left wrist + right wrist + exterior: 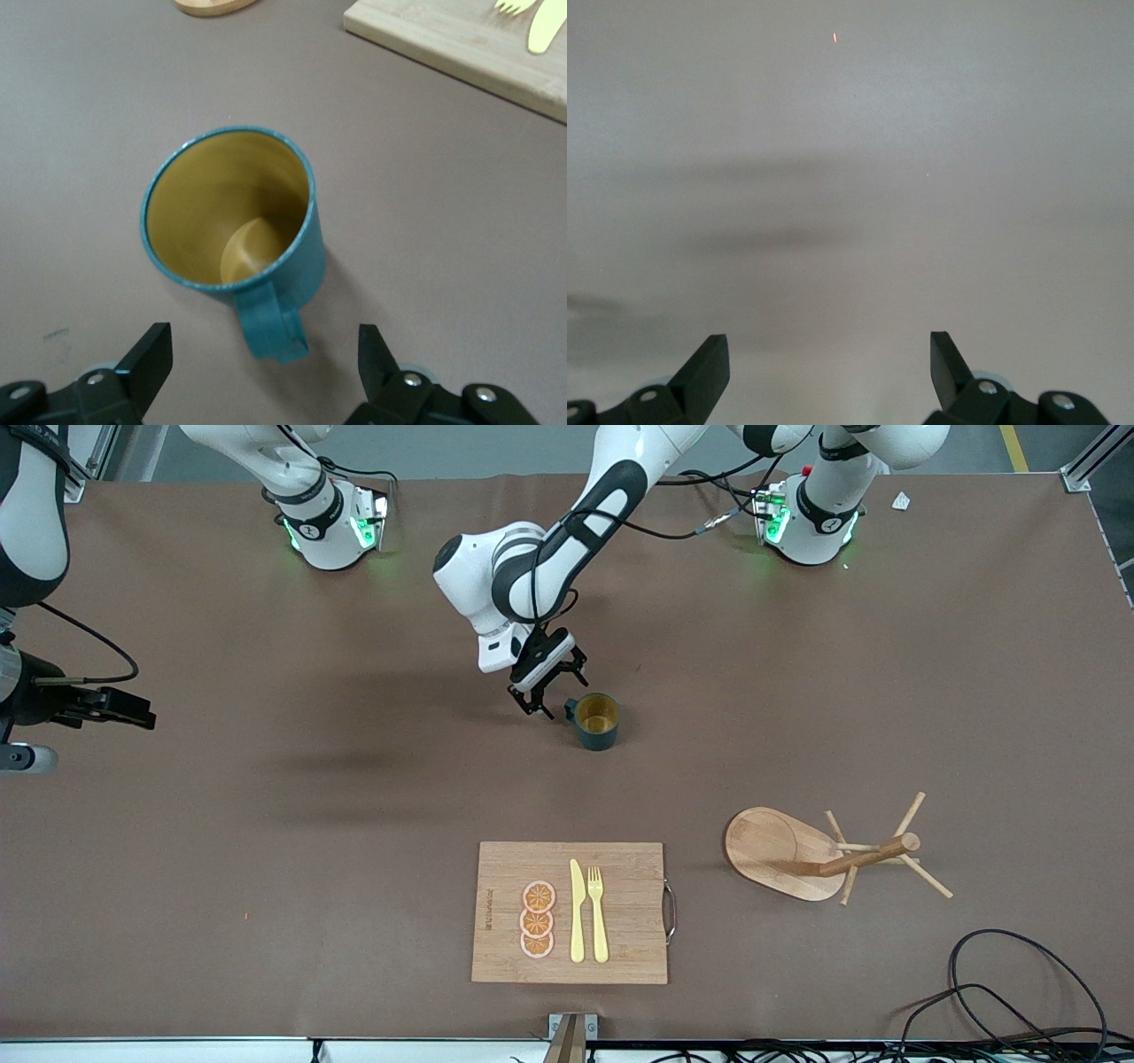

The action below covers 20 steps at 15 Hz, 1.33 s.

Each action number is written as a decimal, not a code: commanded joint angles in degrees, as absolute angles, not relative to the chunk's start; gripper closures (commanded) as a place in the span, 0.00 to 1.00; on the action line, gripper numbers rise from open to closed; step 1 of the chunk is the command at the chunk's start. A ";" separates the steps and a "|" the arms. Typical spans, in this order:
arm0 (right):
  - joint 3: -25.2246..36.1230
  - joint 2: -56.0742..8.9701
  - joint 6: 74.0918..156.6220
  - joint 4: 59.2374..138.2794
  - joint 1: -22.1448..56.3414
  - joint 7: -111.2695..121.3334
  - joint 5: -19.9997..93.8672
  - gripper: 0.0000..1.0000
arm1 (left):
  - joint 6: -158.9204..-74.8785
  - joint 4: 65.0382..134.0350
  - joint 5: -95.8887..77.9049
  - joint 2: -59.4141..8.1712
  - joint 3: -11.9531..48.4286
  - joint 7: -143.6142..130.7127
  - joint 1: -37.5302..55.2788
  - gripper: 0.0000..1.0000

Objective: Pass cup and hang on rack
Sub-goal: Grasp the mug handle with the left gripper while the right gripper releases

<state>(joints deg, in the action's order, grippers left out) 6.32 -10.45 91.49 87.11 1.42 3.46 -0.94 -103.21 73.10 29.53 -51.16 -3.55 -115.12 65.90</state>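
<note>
My left end effector (551, 691) spread wide astride the cup (596, 722) handle on the bench (266, 824), right end effector (124, 710) waiting, fingers apart, empty

glossy enamelled cup (232, 221), pale wooden rack (802, 855), matt brown table (266, 850)

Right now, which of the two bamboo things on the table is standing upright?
The rack: it stands upright, its oval base flat on the table and its post rising up with pegs branching out. The cutting board lies flat, with cutlery on it.
</note>
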 commanded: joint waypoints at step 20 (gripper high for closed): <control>5.54 -2.04 84.46 88.58 2.46 -1.32 1.15 0.00 | -101.60 71.46 28.05 -45.98 -3.78 -113.93 59.52 0.91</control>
